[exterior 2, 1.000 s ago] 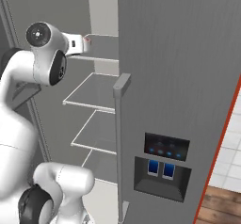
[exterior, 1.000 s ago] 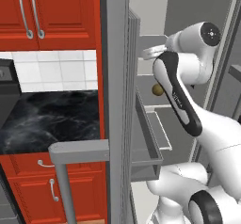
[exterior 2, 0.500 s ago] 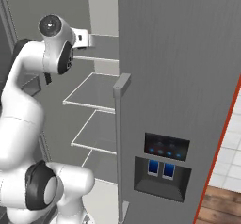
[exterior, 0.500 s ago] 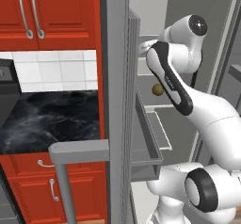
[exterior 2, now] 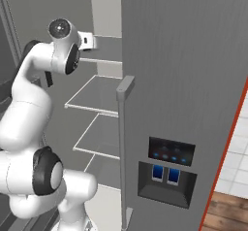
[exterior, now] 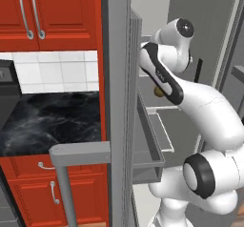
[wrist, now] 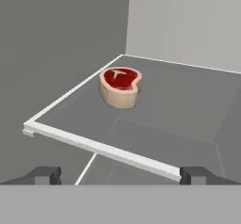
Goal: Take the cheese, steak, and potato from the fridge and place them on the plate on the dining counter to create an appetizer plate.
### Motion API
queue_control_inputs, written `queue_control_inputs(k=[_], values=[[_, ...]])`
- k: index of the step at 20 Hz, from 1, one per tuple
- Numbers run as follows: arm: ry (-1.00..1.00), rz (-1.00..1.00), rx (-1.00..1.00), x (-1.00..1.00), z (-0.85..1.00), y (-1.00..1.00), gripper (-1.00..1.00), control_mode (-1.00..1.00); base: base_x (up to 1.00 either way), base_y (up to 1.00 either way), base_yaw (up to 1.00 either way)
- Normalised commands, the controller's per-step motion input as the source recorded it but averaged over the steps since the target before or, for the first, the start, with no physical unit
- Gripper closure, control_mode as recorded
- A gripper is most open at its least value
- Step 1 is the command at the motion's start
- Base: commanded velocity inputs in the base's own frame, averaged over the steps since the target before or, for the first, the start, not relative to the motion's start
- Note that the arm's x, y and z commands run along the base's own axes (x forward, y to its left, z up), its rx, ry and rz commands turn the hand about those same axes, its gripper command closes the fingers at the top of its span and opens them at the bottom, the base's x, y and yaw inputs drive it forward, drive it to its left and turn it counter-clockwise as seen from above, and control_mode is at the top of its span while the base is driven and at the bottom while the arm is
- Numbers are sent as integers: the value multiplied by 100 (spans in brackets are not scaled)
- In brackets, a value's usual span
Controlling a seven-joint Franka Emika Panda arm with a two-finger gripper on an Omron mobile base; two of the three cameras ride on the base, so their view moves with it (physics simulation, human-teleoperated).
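Kitchen: open fridge (exterior 2: 184,79), red cabinets (exterior: 52,16), marble counter (exterior: 47,121)

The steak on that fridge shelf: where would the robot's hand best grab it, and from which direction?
Probably across its pale fat rim, pinching the two side edges. The steak lies flat on the shelf with bare space around it, and the open gripper faces it from the shelf's front, so a straight reach inward suits.

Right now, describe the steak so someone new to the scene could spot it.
Look inside the open grey fridge, at the white-edged shelf in front of the open hand. The steak lies toward that shelf's back corner: a small raw-red slab with a pale tan rim and a white mark, alone on the shelf.
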Motion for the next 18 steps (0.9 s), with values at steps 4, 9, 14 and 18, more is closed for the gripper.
queue_control_inputs(k=[4, 9, 14, 18], values=[[8, 3, 0, 51, -9, 19, -100, -100, 0, 0, 0], [9, 3, 0, 50, -5, 8, -100, -100, 0, 0, 0], [7, 3, 0, 48, -4, 3, -100, -100, 0, 0, 0], [2, 3, 0, 44, -13, 7, -100, -100, 0, 0, 0]])
